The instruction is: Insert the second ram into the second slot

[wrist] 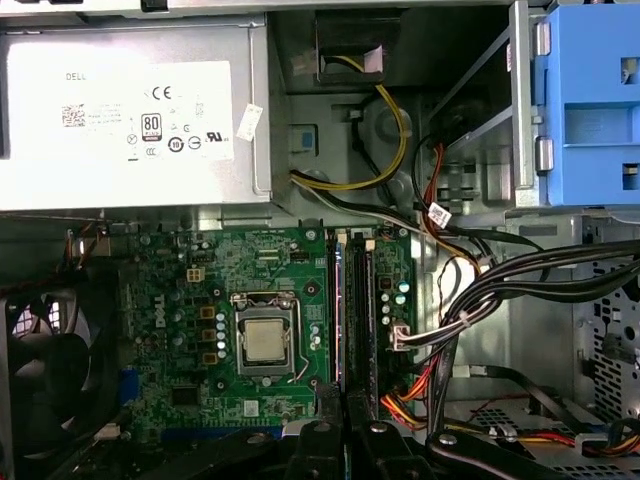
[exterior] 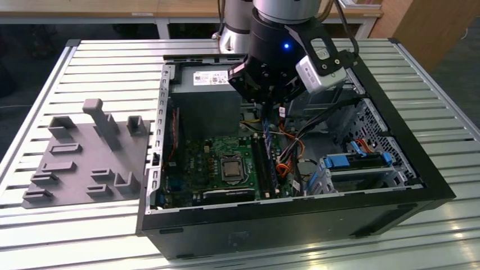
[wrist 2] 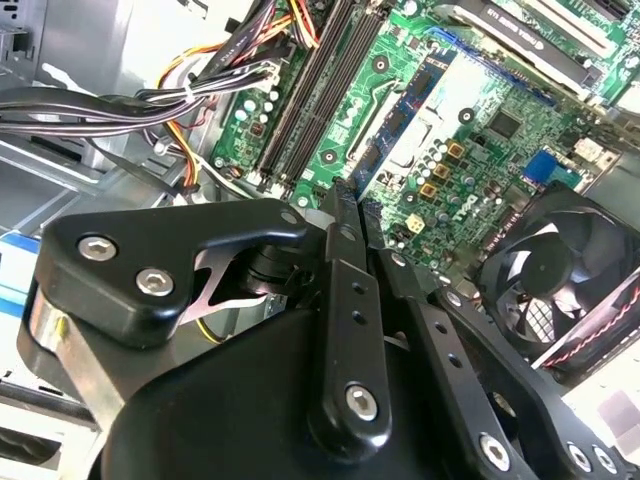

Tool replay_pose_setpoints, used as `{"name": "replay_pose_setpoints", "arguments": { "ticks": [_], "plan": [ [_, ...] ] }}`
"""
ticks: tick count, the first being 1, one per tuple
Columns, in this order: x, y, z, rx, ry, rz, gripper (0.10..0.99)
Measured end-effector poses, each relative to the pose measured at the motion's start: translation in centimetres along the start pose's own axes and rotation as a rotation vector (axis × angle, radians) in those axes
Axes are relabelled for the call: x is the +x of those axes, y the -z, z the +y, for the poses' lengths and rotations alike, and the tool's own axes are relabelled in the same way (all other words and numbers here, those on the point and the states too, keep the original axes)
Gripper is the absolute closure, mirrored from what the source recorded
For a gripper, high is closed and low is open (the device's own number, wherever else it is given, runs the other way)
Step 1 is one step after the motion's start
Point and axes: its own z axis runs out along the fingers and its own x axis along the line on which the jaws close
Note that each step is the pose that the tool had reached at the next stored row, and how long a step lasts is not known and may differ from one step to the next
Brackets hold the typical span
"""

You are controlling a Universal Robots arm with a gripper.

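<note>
My gripper [exterior: 271,109] hangs inside the open computer case [exterior: 420,185], above the motherboard [exterior: 217,163]. Its fingers [wrist 2: 340,290] stand almost together. A thin blue strip, the second ram [wrist: 338,320], runs edge-on out from between them. In the exterior view the ram [exterior: 266,135] shows as a short blue line under the gripper. It lies lengthwise over the long black memory slots [wrist: 366,320], which also show in the second wrist view [wrist 2: 310,90]. I cannot tell which slot it is over, nor whether it touches one. In the first wrist view the gripper [wrist: 347,425] is level with one end of the slots.
The processor socket [wrist: 268,340] lies beside the slots, and the silver power supply [wrist: 130,110] is beyond it. A bundle of black cables [wrist: 480,290] and a light-blue drive bracket [wrist: 590,110] crowd the other side. A fan [wrist 2: 560,270] sits at the board's edge. A grey holder fixture [exterior: 82,157] lies outside the case.
</note>
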Motion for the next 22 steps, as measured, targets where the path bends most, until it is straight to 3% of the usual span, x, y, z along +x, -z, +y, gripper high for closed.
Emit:
{"name": "replay_pose_setpoints", "arguments": {
  "ticks": [22],
  "plan": [
    [0.00, -0.93, 0.00, 0.000, 0.000, 0.0032, 0.953]
  ]
}}
